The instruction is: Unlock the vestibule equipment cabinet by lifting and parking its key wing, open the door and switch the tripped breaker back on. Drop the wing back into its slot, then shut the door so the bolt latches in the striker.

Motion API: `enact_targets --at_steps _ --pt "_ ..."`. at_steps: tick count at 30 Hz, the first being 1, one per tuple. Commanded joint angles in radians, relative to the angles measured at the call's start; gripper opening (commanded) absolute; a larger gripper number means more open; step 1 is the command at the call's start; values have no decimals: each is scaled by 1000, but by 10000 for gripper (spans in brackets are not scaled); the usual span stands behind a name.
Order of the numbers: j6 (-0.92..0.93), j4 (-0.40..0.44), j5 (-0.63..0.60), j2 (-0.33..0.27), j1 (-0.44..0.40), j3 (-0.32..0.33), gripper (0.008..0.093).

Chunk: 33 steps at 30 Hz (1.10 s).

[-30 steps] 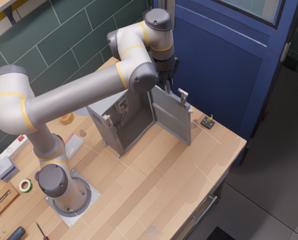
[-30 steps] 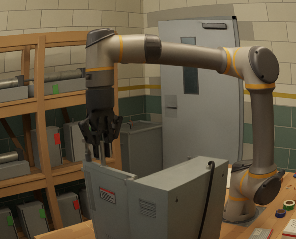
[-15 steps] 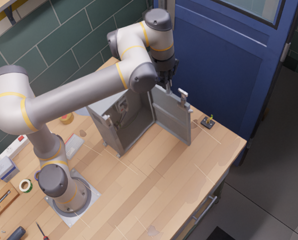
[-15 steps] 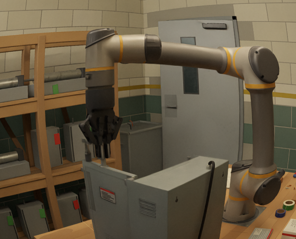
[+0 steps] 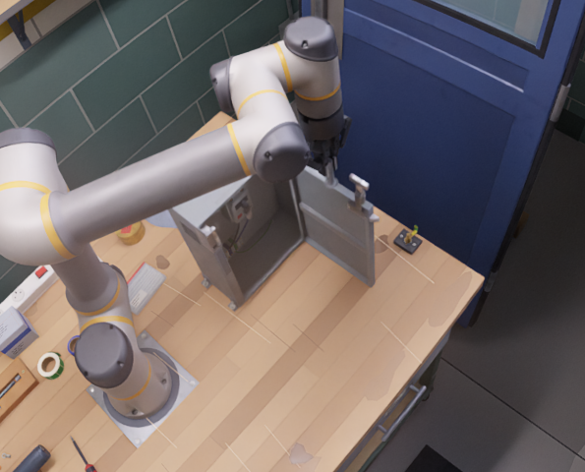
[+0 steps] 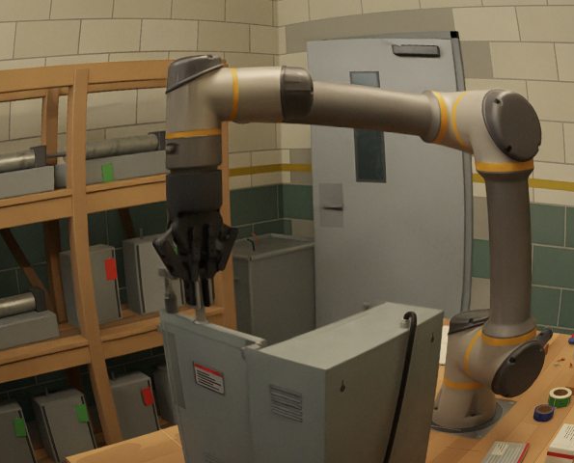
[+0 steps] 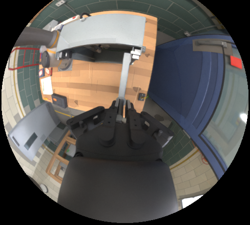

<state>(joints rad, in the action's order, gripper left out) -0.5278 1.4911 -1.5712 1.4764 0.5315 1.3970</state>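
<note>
The grey equipment cabinet (image 5: 231, 228) stands on the wooden bench with its door (image 5: 341, 226) swung wide open. My gripper (image 5: 329, 175) is closed on a thin upright tab (image 6: 199, 306) on the door's top edge, near the middle. The key wing (image 5: 358, 190) stands raised at the door's free end, a little way from my fingers. Inside the cabinet, the breaker (image 5: 241, 207) sits on the back wall; its lever position is too small to tell. In the wrist camera the door's top edge (image 7: 124, 75) runs from the cabinet (image 7: 102, 32) to my gripper (image 7: 121, 111).
A large blue room door (image 5: 435, 117) stands close behind the bench's far edge. A small black base with a yellow lever (image 5: 408, 239) sits on the bench beyond the cabinet door. Tape rolls, a box and tools lie near the arm's base (image 5: 130, 376).
</note>
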Motion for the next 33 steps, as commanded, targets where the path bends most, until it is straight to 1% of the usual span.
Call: enact_targets --at_steps 1,33 --pt "0 1 0 0 0 0 80" --pt "52 2 0 18 6 19 80"
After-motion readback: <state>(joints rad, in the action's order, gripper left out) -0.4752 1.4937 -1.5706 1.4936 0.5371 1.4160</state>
